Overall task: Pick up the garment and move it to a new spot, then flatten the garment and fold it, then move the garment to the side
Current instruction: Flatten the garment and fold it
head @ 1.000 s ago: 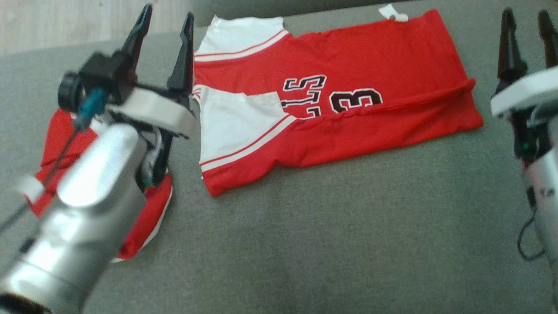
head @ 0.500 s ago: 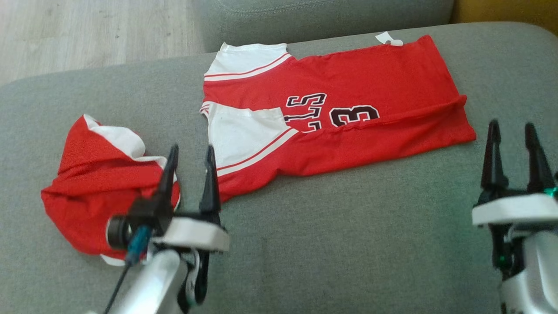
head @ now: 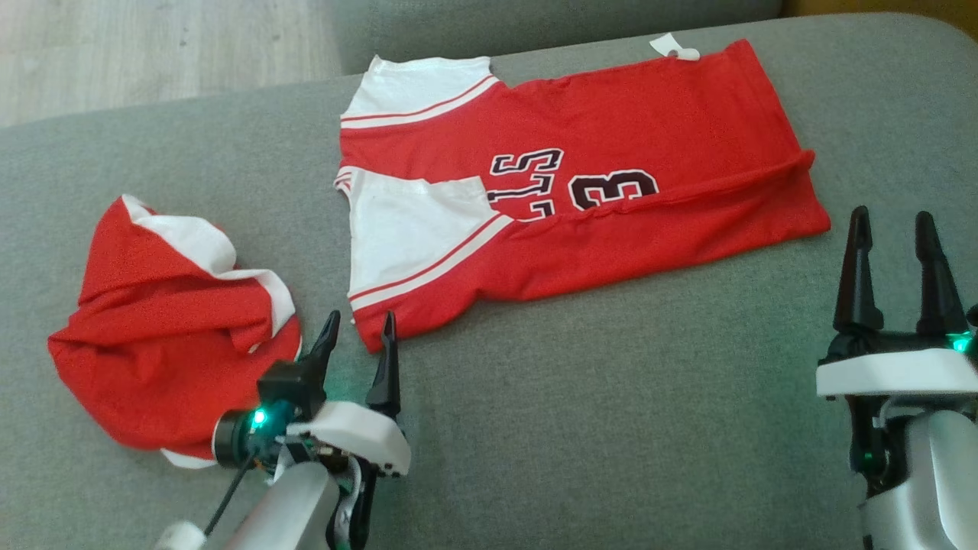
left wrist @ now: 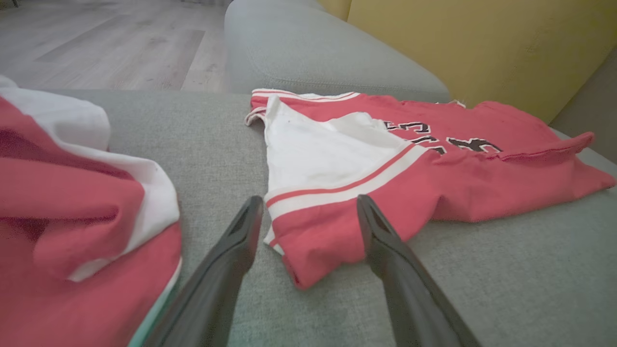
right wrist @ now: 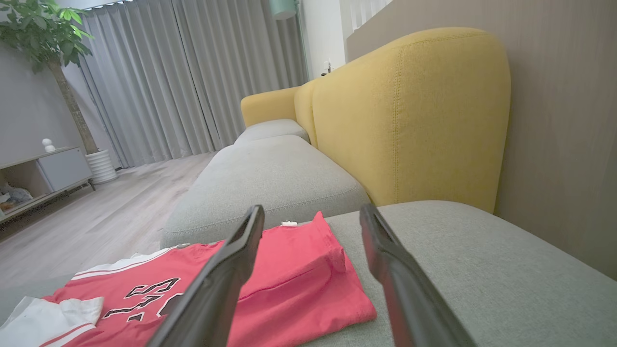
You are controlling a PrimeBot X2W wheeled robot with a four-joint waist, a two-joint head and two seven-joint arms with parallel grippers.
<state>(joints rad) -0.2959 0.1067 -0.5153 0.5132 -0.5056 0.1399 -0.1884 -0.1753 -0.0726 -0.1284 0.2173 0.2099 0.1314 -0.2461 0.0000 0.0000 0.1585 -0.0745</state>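
Looking down from the head camera first: the jersey (head: 611, 114), red with white sleeves and black numerals, lies folded lengthwise across the grey seat cushion (head: 611, 397), sleeves toward the robot's left and hem toward its right. A small white tag (head: 676, 50) pokes out at the far hem corner. Off to the left sits a crumpled red-and-white garment (head: 153, 336), clear of the jersey, with bare cushion between them. The left gripper (head: 361, 315) is at the lower left, fingers spread wide, tips right at the jersey's near sleeve corner and holding nothing. The right gripper (head: 892, 214) is at the lower right, spread just as wide and empty, standing off from the hem end. Pale wooden floor (head: 153, 53) shows beyond the cushion.

Over to the left wrist view: two dark fingers (left wrist: 226, 270) frame that red sleeve corner, and the white panel with its red stripe runs away behind them. I cannot tell whether either finger touches the cloth. The crumpled garment bulks at the left edge.

Now the right wrist view: fingers wide apart again, nothing between them but air. The jersey's hem end lies flat on the cushion beneath. A yellow backrest (right wrist: 409, 120) rises at the right, with grey curtains (right wrist: 193, 72) and a potted plant (right wrist: 43, 29) across the room.
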